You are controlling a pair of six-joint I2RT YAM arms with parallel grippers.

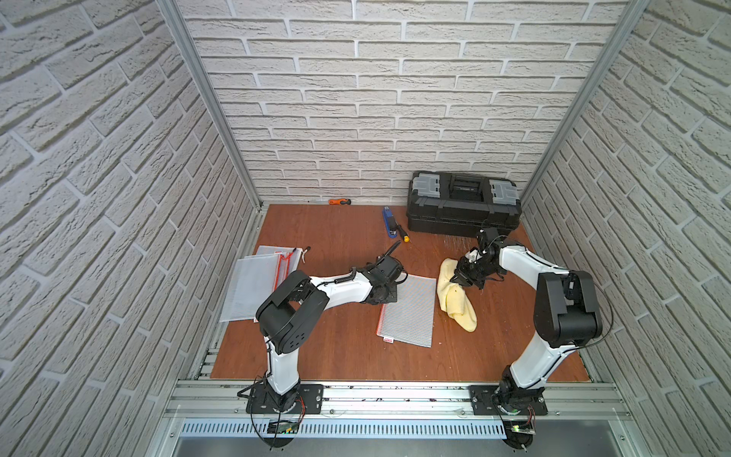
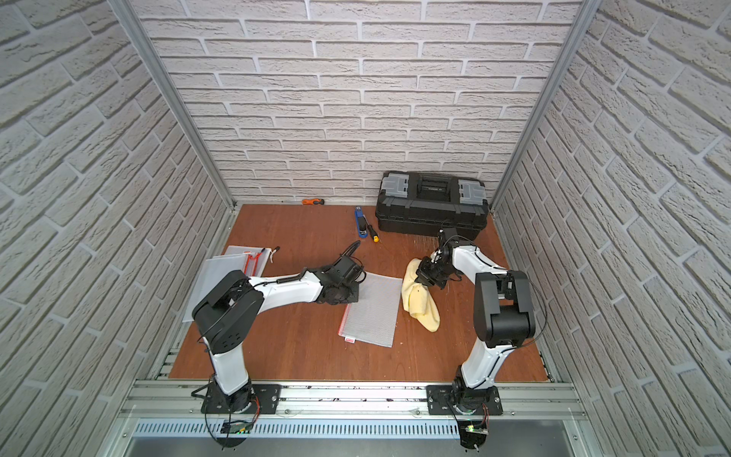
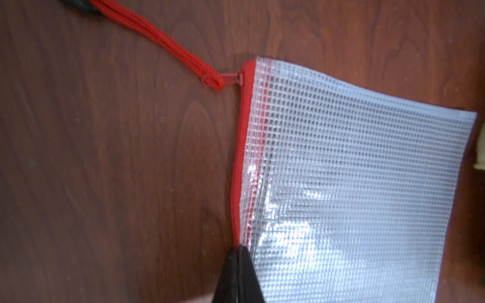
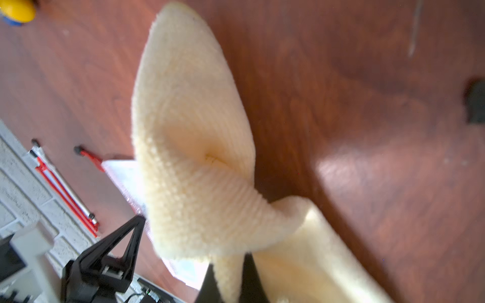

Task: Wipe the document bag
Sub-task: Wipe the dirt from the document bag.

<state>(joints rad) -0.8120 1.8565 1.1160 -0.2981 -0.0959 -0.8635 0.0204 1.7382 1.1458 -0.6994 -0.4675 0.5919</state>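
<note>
The document bag (image 1: pixel 409 312) is positioned near the middle of the table (image 1: pixel 336 356) — its red zip edge is pinched between the closed jaws of the left gripper (image 3: pixel 239 250). The yellow cloth (image 1: pixel 455 306) is clamped in the right gripper (image 4: pixel 229 278) and draped just beside the opposite edge.

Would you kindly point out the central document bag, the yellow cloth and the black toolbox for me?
document bag (image 1: pixel 411 312): in a top view, middle of its mesh face.
yellow cloth (image 1: pixel 455 302): in a top view, middle of its folded body.
black toolbox (image 1: pixel 463 211): in a top view, centre of its front wall.
</note>
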